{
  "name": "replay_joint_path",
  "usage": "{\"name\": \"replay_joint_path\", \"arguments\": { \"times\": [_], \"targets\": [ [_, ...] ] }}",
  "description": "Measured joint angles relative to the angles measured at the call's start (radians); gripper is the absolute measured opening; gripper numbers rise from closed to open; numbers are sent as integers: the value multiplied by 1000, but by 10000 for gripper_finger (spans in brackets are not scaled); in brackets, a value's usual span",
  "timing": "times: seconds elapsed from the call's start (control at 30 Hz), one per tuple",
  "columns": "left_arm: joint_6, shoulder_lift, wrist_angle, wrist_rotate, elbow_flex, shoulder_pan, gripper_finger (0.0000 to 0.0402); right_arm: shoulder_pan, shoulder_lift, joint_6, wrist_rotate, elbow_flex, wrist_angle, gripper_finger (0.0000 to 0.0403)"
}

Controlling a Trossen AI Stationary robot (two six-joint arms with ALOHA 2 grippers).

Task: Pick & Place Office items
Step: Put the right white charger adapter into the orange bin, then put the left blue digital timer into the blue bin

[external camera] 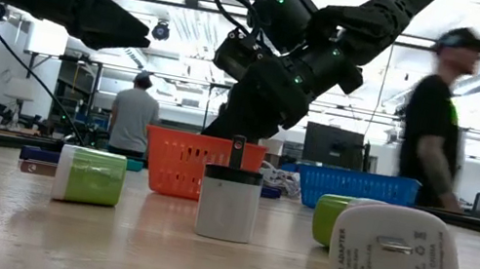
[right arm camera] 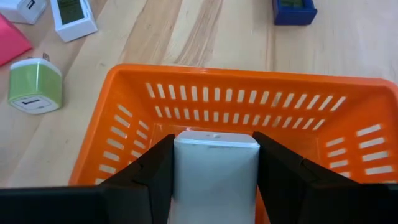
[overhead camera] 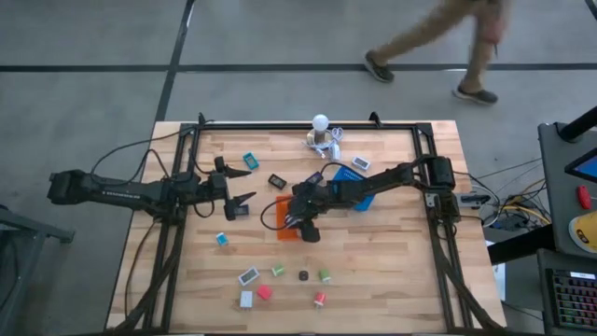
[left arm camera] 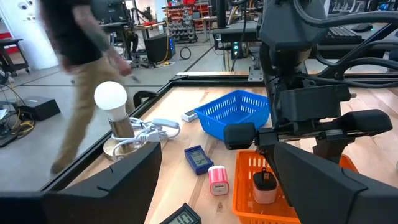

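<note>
My right gripper [overhead camera: 306,227] reaches from the table's right over the orange tray [overhead camera: 283,224] and is shut on a white blocky office item [right arm camera: 214,168]. That item sits low between the tray's walls [left arm camera: 264,186], and its top is white. My left gripper [overhead camera: 244,202] waits open to the left of the tray, holding nothing. Other office items lie flat on the table nearer the front: a green one [overhead camera: 278,270], a black one [overhead camera: 303,274], a red one [overhead camera: 264,292] and a white one [overhead camera: 248,276]. My right gripper pinches the white item by two opposite sides [right arm camera: 180,174] between its two fingers [right arm camera: 152,171]. The fingers slant down from the table's right. The item is inside the orange tray; its underside is hidden, so whether it rests on the tray floor cannot be told.
The blue tray [overhead camera: 359,182] stands behind and to the right of the orange one. A white bulb cluster with cables [overhead camera: 322,135] is at the far edge. A pink piece [left arm camera: 217,180] and a blue piece [left arm camera: 198,158] lie beside the orange tray. A person [overhead camera: 438,42] walks past the table.
</note>
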Motion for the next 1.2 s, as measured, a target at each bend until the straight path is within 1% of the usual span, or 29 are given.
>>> {"name": "replay_joint_path", "arguments": {
  "times": [0.27,0.3,0.4,0.47,0.57,0.73,0.87,1.07,1.2],
  "targets": [
    [0,0,0,0,0,0,316,1,0,-1,0,-1,10,175],
    [0,0,0,0,0,0,316,1,0,0,0,-1,12,189],
    [0,0,0,0,0,0,316,1,0,1,0,-1,15,257],
    [0,0,-3,0,0,0,316,1,0,0,1,-1,16,293],
    [0,0,-12,0,0,0,316,1,0,-1,0,-1,16,317],
    [3,0,-16,1,0,0,316,3,0,-19,1,-2,41,324],
    [3,0,-22,1,0,0,316,14,0,-32,0,-2,107,325],
    [-9,0,-56,1,0,0,316,47,-4,-75,0,-5,260,325],
    [-34,0,-77,2,0,0,316,72,-9,-88,-7,-30,422,325]
  ]
}}
